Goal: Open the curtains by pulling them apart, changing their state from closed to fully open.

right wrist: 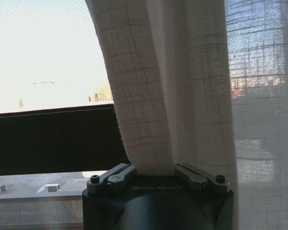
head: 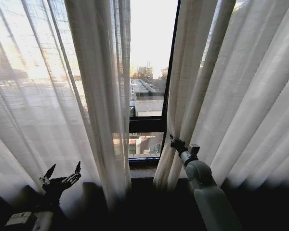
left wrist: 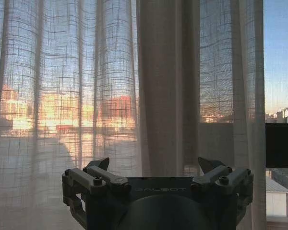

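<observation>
The curtains hang as two sheer off-white pleated panels with a narrow gap between them. The left curtain [head: 62, 96] covers the left of the window, and its weave [left wrist: 110, 96] hangs just in front of the left wrist camera. My left gripper [head: 64, 168] [left wrist: 156, 165] is low before that panel, open, with nothing between its fingers. The right curtain [head: 241, 96] hangs on the right. My right gripper [head: 176, 143] [right wrist: 153, 172] is shut on its inner edge, where a bunched fold [right wrist: 153, 96] runs down between the jaws.
Dark window frame bars [head: 145, 124] cross the gap, with city buildings beyond the glass. A dark sill [head: 144, 192] runs below the curtains. The right arm's grey forearm [head: 207, 192] rises from the lower right.
</observation>
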Controlling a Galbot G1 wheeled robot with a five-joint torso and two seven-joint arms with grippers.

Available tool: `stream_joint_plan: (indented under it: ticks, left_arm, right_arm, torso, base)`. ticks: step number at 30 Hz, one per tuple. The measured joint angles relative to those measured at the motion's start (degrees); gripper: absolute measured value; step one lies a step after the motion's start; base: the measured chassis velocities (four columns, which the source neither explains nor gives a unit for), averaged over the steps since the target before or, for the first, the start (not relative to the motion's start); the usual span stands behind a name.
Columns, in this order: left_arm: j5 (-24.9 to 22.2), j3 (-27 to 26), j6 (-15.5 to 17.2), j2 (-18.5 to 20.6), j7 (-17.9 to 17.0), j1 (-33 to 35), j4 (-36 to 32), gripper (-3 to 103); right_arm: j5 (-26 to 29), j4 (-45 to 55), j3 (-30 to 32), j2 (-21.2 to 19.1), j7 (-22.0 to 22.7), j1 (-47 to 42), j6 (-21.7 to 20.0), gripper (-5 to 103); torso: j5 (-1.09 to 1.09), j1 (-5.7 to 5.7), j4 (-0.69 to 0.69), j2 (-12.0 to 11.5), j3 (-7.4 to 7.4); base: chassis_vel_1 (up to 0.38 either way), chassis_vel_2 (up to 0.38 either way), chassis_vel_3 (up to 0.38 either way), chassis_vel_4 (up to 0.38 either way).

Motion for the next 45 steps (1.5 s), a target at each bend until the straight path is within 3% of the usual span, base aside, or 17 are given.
stream_joint_plan:
  ticks: [45]
  left_arm:
    - [0.18, 0.12, -1.17, 0.06, 0.23, 0.52, 0.00, 100]
  right_arm:
    - [0.03, -0.31, 4.24, -0.40, -0.09, -0.11, 0.21, 0]
  torso:
    - [-0.01, -0.01, 0.01, 0.00, -0.01]
  base:
    - [-0.338, -0.335, 0.343, 0.341]
